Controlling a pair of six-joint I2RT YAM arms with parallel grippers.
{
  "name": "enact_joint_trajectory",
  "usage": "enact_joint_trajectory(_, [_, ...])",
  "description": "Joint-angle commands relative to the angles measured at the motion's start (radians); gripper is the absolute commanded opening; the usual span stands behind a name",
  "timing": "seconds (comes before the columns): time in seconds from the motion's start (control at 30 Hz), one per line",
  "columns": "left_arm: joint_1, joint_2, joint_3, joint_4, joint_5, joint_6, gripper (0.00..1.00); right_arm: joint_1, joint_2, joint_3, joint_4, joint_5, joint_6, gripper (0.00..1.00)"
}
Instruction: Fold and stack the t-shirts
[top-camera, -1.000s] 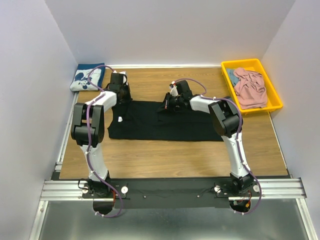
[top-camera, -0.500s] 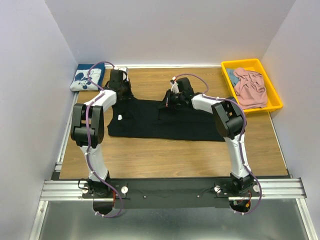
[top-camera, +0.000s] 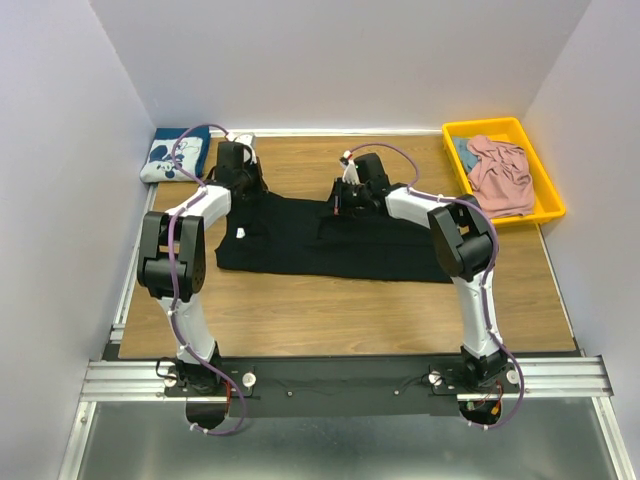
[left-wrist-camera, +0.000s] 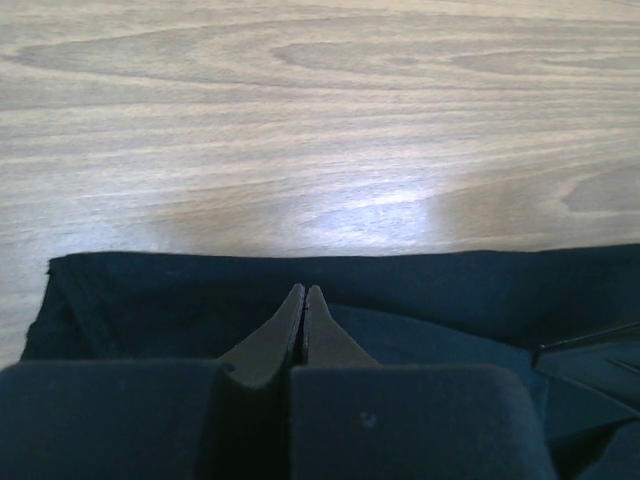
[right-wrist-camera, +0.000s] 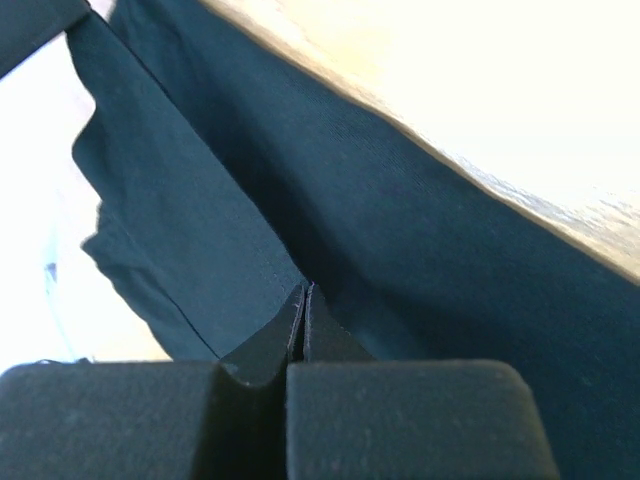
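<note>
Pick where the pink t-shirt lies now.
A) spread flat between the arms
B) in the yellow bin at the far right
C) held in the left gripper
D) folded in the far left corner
B: the pink t-shirt lies crumpled in the yellow bin; the black t-shirt is the one spread between the arms.

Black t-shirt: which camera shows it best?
Top external: it shows the whole black t-shirt spread on the table. The left wrist view shows only a strip along its edge; the right wrist view shows only close-up folds.
</note>
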Motion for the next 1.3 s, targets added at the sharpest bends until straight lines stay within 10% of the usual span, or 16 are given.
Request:
enact_joint_trajectory(0.0, [-0.007, -0.04, -0.036, 0.09, 0.065, 0.017, 0.0, 0.008, -0.052, -0.031, -0.045, 0.023, -0.069, 0.01])
enact_joint_trajectory(1.27, [0.023, -0.238, -0.398, 0.415, 0.21, 0.066, 0.0, 0.149, -0.158, -0.016, -0.226, 0.272, -0.426, 0.05])
